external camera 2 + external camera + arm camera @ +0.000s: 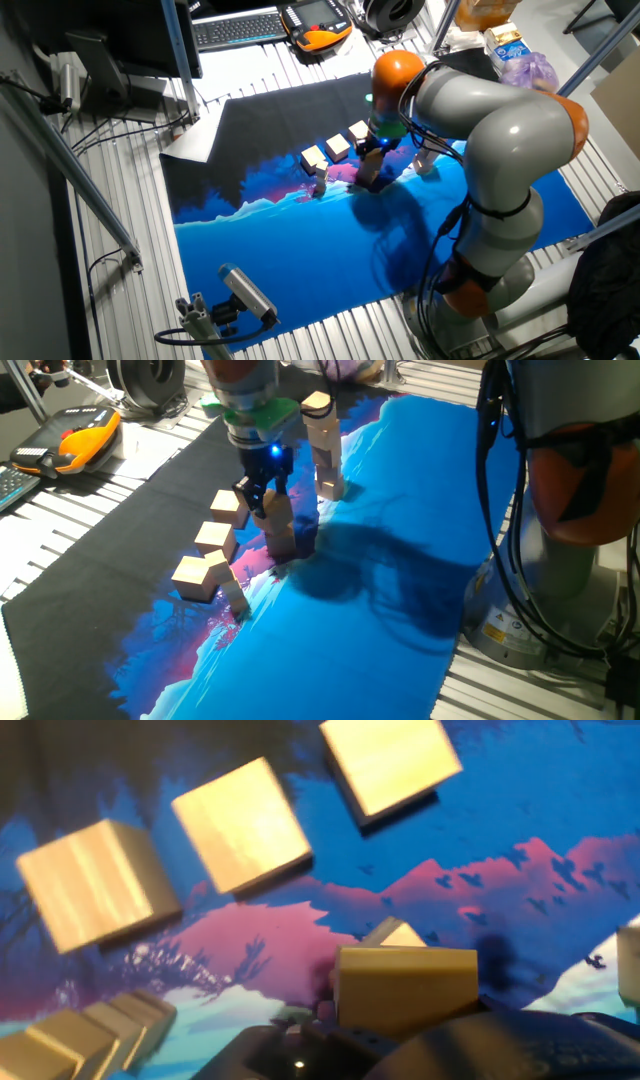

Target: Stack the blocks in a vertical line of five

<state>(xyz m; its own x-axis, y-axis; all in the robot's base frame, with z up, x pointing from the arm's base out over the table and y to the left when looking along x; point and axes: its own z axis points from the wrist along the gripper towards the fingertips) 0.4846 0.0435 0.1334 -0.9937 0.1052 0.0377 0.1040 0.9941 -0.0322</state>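
Note:
My gripper (262,493) is shut on a tan wooden block (405,988) and holds it on top of a short column of blocks (282,535) near the middle of the mat; whether the block rests on the column or hangs just above it is unclear. A corner of the block below (396,932) shows in the hand view. Three loose blocks lie in a row to the left (228,507), (215,538), (197,575). A taller stack (323,450) stands behind the gripper. Another short column (236,598) stands near the front loose block.
The blue and pink mat (380,610) covers the table's middle. An orange-and-black handheld device (75,442) lies at the far left, off the mat. The robot base (560,560) and its cables stand at the right. A keyboard (240,28) lies at the back.

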